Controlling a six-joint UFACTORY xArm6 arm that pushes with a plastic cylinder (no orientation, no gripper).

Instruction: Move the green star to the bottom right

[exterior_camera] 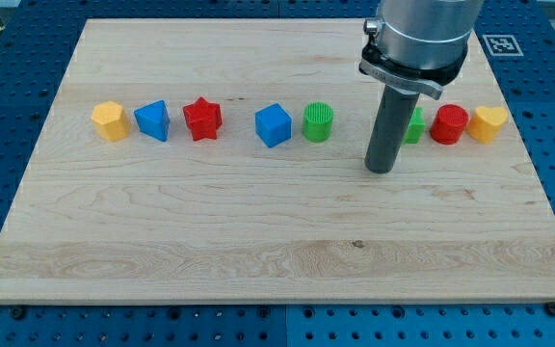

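Note:
A green block [414,126], most likely the green star, lies at the view's right and is mostly hidden behind the dark rod. My tip [382,170] rests on the wooden board [258,241] just to the left of and slightly below that green block, right next to it. I cannot tell if they touch. A green round ridged block [318,122] lies to the left of the rod.
A row of blocks runs across the board: a yellow block [110,120], a blue block [152,120], a red star [202,119], a blue cube [273,125], then a red cylinder [449,125] and a yellow heart [488,124] at the right.

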